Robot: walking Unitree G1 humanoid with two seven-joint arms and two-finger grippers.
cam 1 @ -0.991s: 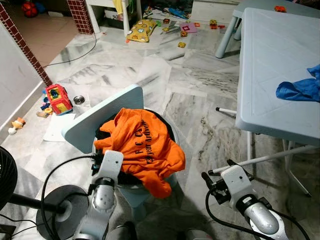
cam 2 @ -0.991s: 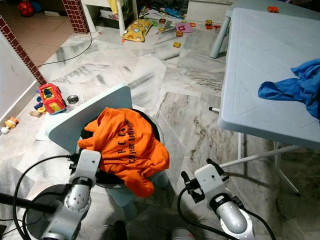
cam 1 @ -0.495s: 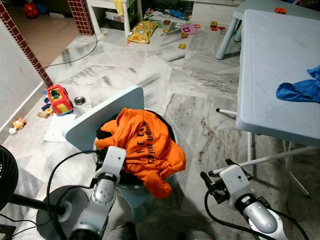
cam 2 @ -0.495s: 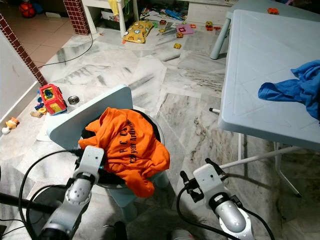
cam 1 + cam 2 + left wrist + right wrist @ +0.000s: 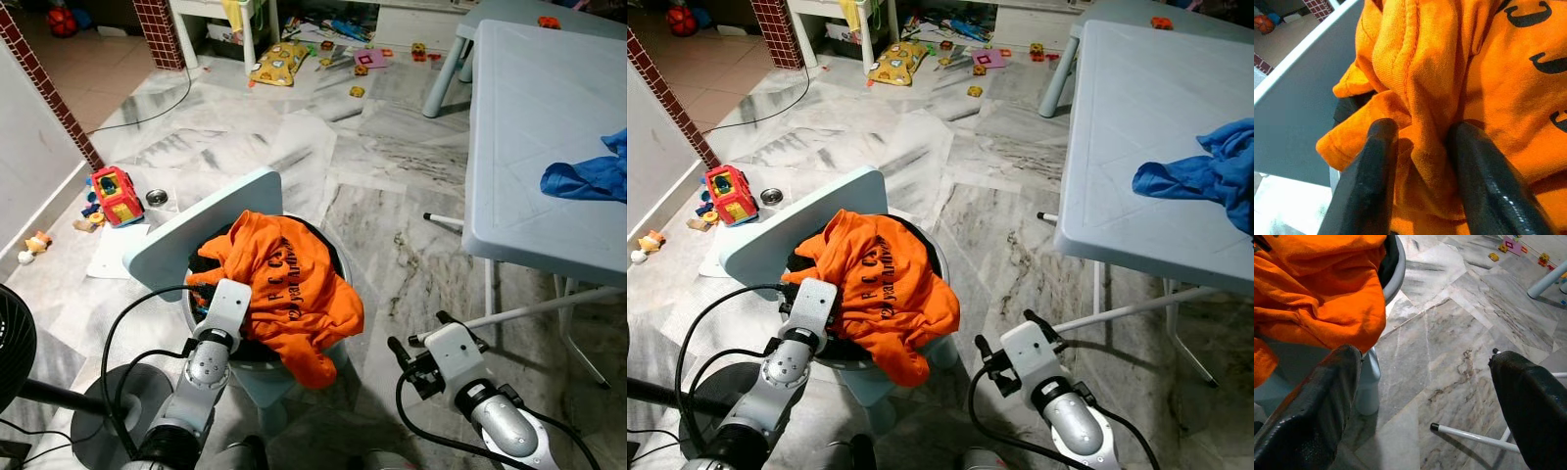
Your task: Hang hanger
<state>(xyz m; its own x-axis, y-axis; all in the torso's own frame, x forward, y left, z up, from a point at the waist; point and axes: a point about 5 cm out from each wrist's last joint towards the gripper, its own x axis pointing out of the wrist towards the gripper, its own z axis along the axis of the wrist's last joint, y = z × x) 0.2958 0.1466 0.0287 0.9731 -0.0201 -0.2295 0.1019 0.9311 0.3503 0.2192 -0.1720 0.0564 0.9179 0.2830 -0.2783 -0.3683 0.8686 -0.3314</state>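
An orange T-shirt (image 5: 284, 284) with black lettering lies heaped over a round dark basket (image 5: 331, 253) on a pale blue stool. My left gripper (image 5: 1422, 129) is at the shirt's near-left edge, its two black fingers (image 5: 1376, 161) still apart on either side of a bunched fold of the orange cloth (image 5: 1425, 98). Its wrist block (image 5: 227, 302) covers the fingers in the head views. My right gripper (image 5: 416, 333) hovers open above the marble floor, to the right of the stool and apart from the shirt (image 5: 1327, 293).
A pale blue board (image 5: 196, 235) leans against the basket's left side. A light blue folding table (image 5: 529, 117) with a blue cloth (image 5: 588, 176) stands on the right, its white legs (image 5: 519, 308) near my right gripper. A fan base (image 5: 118, 401) and toys (image 5: 113, 191) lie left.
My left gripper has moved forward and a little right, into the shirt's edge, and has a fold of it between its open fingers. The right gripper has edged slightly left and stays open.
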